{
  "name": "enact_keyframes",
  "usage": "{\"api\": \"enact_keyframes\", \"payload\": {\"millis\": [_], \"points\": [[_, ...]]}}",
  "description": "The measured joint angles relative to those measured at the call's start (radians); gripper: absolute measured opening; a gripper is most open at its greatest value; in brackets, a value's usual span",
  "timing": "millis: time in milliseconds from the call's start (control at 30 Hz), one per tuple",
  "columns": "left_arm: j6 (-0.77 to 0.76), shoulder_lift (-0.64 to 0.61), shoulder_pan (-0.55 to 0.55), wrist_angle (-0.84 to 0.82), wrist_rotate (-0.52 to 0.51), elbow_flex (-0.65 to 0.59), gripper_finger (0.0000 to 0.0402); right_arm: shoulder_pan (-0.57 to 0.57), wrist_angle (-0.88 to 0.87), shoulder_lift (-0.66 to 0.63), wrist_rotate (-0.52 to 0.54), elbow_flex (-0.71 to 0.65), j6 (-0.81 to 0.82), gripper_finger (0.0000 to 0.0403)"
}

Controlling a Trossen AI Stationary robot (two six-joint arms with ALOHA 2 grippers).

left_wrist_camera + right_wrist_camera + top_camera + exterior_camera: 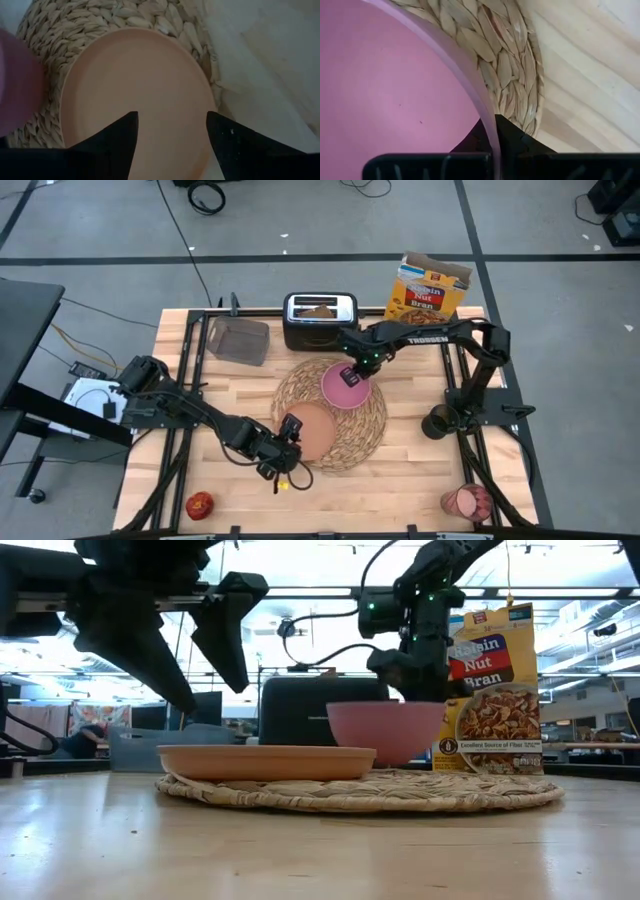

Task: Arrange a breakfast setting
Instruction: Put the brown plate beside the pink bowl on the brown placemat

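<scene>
A round woven straw placemat [365, 430] lies mid-table. On it rest a salmon-tan plate [312, 430] and a pink bowl [340, 388], side by side. My left gripper [290, 448] hovers open just above the plate's near edge [135, 75], touching nothing; the low view [205, 660] shows it clear of the plate [265, 760]. My right gripper [353, 372] is shut on the bowl. A toast slice [318, 308] sits in the toaster. A red apple [200, 503] lies near left. A pinkish-red cup [468, 502] lies near right. The spoon is not in view. My right gripper holds the bowl's rim [489, 131] on its far side, one finger inside the bowl and one outside. The fingers come from above, pointing down. The bowl [385, 730] stands upright with its bottom on the placemat [400, 790].
A black-and-silver toaster [320, 322] and a yellow cereal box [428, 292] stand at the far edge. A grey see-through container [238, 340] lies far left. A small yellow thing [283, 483] lies near my left gripper. Bare wood shows along the near edge.
</scene>
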Motion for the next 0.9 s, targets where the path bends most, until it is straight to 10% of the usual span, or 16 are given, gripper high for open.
{"api": "enact_keyframes", "payload": {"millis": [500,900], "points": [[-0.233,-0.020,-0.003,-0.405,-0.040,0.229,0.0239,0.026,0.078,0.021,-0.022,0.000,0.014,0.0025],[-0.500,-0.284,0.136,-0.443,-0.081,0.235,0.0210,0.056,0.069,0.020,-0.040,0.000,0.002,0.0080]]}}
